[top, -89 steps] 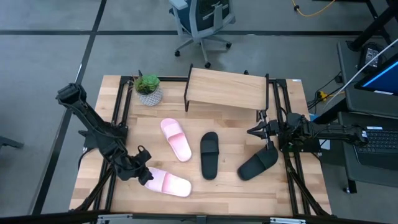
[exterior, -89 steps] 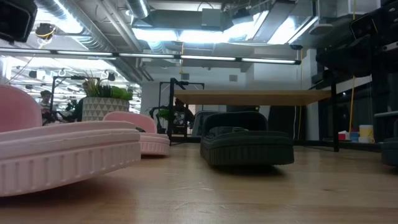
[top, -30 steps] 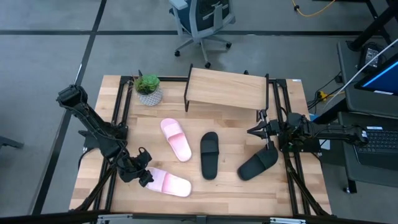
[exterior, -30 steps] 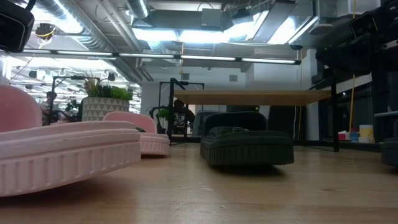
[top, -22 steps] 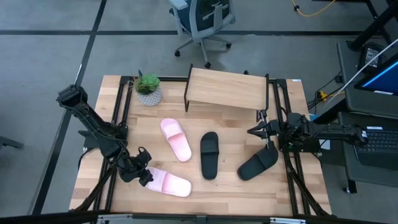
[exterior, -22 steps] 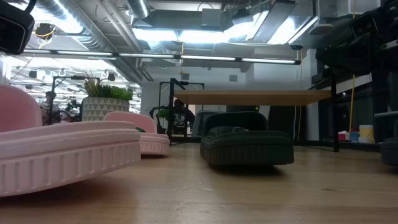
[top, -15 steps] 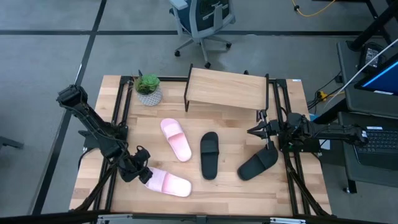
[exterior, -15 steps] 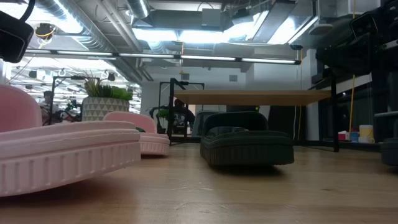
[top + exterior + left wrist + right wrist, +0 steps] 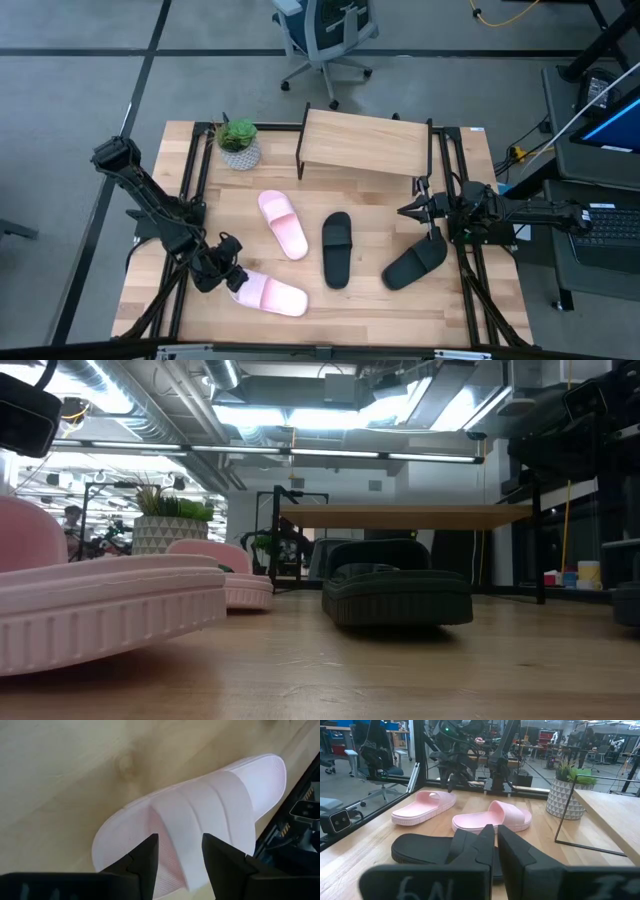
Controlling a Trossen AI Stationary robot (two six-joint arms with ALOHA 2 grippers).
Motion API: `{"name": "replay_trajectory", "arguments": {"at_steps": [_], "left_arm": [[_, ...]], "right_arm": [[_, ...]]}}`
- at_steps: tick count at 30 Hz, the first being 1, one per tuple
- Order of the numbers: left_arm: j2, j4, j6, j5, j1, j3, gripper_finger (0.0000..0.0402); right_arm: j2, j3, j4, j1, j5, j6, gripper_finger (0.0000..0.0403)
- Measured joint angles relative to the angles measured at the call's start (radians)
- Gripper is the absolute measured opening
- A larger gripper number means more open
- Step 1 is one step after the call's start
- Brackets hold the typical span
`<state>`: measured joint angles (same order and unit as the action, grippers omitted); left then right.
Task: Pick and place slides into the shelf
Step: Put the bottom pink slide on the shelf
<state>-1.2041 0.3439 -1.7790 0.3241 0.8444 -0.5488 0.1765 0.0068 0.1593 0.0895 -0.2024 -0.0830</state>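
Four slides flat on the table (image 9: 380, 310), none on the shelf (image 9: 365, 143): near pink slide (image 9: 268, 293) at front left, second pink slide (image 9: 283, 223) mid-table, black slide (image 9: 337, 248) beside it, other black slide (image 9: 414, 264) to the right. Left gripper (image 9: 233, 281) at the near pink slide's toe end, fingers (image 9: 145, 862) spread over its strap, not clamped. Right gripper (image 9: 428, 213) parked at right edge above the other black slide, fingers nearly together, holding nothing.

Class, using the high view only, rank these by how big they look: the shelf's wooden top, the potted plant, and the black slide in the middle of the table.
1. Shelf top, clearly the largest.
2. Middle black slide, long and narrow.
3. Potted plant, the smallest.
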Motion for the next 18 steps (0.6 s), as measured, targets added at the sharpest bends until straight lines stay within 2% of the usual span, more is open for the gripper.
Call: {"name": "replay_trajectory", "arguments": {"at_steps": [4,8,18], "left_arm": [[0.0,0.0,-0.003,0.0,0.0,0.0,0.0143],[0.0,-0.004,-0.073,-0.026,0.0,0.0,0.0143],[-0.038,-0.04,-0.075,-0.04,0.0,0.001,0.0143]], "right_arm": [[0.0,0.0,0.0,0.0,0.0,0.0,0.0026],[0.0,0.0,0.0,0.0,0.0,0.0,0.0026],[0.0,0.0,0.0,0.0,0.0,0.0,0.0026]]}}
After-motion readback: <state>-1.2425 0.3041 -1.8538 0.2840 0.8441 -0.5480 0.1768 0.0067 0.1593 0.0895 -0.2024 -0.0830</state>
